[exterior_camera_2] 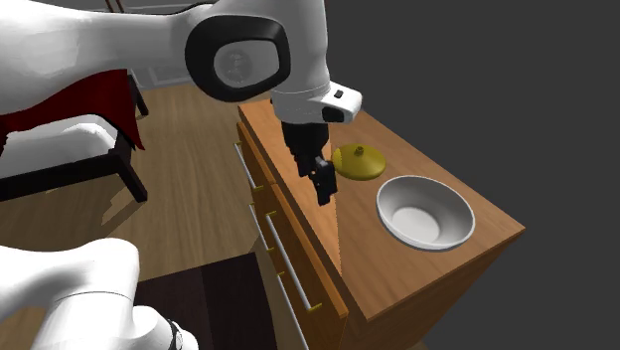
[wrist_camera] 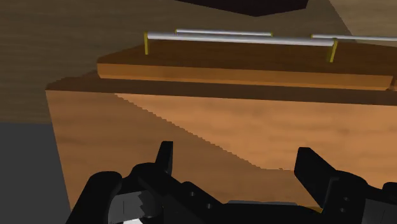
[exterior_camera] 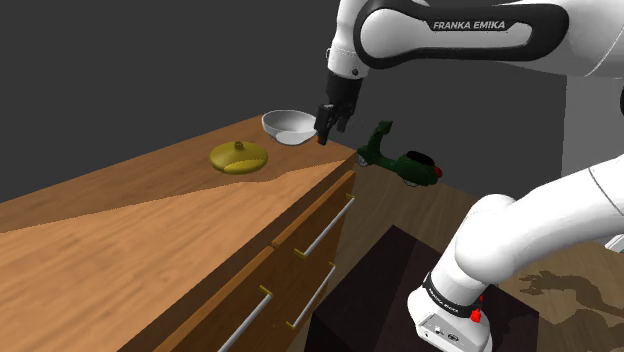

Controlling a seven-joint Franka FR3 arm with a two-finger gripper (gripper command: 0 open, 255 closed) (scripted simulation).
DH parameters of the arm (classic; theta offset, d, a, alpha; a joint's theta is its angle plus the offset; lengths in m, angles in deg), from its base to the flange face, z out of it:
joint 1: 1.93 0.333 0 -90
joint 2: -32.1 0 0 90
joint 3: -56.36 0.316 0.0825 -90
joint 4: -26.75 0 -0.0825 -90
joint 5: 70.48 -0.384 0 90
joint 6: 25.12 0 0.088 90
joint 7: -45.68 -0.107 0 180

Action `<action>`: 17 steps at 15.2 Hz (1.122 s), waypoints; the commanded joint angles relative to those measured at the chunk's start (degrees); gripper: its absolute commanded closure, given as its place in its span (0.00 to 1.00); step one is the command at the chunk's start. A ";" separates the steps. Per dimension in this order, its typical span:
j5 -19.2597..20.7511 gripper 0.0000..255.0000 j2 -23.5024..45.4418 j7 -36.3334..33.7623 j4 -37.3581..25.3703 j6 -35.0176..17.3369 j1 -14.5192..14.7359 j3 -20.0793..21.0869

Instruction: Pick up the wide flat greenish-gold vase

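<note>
The wide flat greenish-gold vase (exterior_camera: 238, 158) (exterior_camera_2: 359, 161) lies on the wooden dresser top (exterior_camera: 120, 235), back from its front edge. My black gripper (exterior_camera: 325, 135) (exterior_camera_2: 323, 194) hangs just above the dresser top near that edge, between the vase and a white bowl (exterior_camera: 287, 125) (exterior_camera_2: 425, 211). It touches neither of them. In the wrist view the gripper (wrist_camera: 238, 167) is open, and there is bare wood (wrist_camera: 254, 127) between the two fingers.
The dresser front carries drawers with long metal handles (exterior_camera: 325, 228) (wrist_camera: 242, 39). A dark green scooter-like thing with a red part (exterior_camera: 400, 162) stands on the floor beyond the dresser's corner. My dark stand (exterior_camera: 390, 290) sits in front of the drawers. Dark furniture with a red cover (exterior_camera_2: 60, 104) stands across the floor.
</note>
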 commanded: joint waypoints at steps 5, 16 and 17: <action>0.77 0.00 11.74 -6.57 -9.51 -2.73 0.42 5.21; 9.02 0.00 35.67 -18.63 -34.08 -1.37 3.08 12.12; 9.01 0.00 35.60 -18.68 -33.23 -2.16 3.11 12.04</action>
